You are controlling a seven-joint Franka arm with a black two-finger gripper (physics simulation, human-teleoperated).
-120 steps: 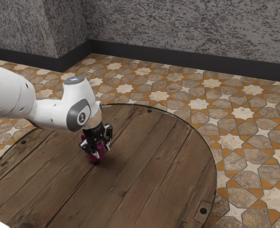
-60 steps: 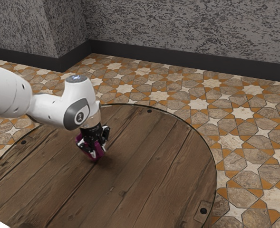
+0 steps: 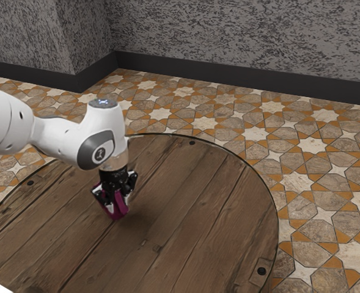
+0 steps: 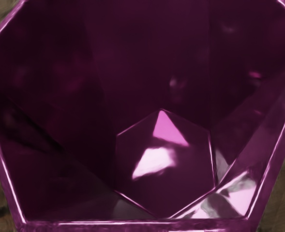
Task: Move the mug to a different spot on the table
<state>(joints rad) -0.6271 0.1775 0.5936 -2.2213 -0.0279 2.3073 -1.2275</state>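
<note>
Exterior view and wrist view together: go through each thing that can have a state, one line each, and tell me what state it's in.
mug: gripped, mouth facing up toward the hand, empty inside; I cannot tell whether it is resting on the table or raised off it.
jaws: shut on the mug, pointing down at the table.

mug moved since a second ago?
Yes. The mug, in the gripper, has shifted toward the exterior view's lower left, away from the far edge of the table.
</note>
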